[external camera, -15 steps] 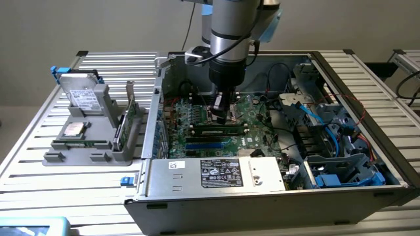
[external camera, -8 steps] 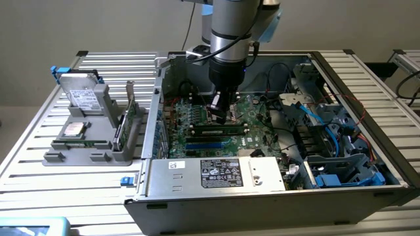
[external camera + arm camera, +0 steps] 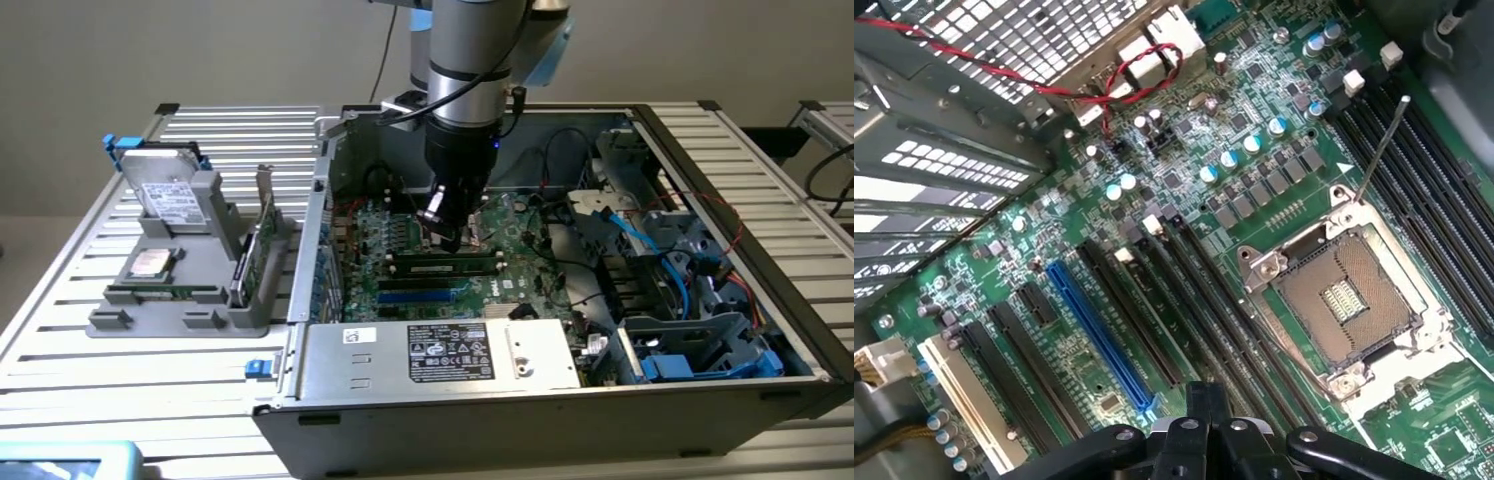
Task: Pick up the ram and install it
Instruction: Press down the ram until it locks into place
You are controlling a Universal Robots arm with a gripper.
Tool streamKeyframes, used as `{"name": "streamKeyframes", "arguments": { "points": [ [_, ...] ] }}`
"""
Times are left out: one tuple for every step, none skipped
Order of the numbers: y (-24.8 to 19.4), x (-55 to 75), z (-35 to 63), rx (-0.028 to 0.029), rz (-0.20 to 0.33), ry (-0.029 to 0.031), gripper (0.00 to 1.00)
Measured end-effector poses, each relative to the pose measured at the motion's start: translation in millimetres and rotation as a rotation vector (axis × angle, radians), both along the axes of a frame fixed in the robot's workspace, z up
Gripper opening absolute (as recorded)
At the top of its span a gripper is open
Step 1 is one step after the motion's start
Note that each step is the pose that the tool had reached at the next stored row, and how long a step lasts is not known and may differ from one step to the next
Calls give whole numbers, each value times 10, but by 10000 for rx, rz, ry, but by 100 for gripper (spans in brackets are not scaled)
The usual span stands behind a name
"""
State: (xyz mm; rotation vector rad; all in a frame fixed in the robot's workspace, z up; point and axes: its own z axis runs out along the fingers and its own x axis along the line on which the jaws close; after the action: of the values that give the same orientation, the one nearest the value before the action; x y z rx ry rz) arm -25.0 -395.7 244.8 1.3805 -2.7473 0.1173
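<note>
Reaching steeply down into the case (image 3: 400,420), fingers (image 3: 446,232) together above the motherboard (image 3: 1154,170).

hand (image 3: 450,238) above motherboard (image 3: 400,250) inside case (image 3: 534,400), on table (image 3: 80,330)

We see the ram (image 3: 447,267) just below the middle of the exterior frame: a long, narrow stick with a row of dark chips, standing on edge across the motherboard, apparently in a slot.
</note>
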Motion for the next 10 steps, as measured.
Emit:
{"name": "streamKeyframes", "arguments": {
  "points": [
    [0, 0, 0, 1, -106, -33, 11],
    [0, 0, 0, -1, -206, -63, 11],
    [0, 0, 0, -1, -311, -94, 11],
    [0, 0, 0, -1, -424, -127, 11],
    [0, 0, 0, -1, -530, -156, 11],
    [0, 0, 0, -1, -638, -185, 11],
    [0, 0, 0, -1, -746, -213, 11],
    [0, 0, 0, -1, -858, -241, 11],
    [0, 0, 0, -2, -968, -269, 11],
    [0, 0, 0, -2, -1077, -294, 11]
  ]
}}
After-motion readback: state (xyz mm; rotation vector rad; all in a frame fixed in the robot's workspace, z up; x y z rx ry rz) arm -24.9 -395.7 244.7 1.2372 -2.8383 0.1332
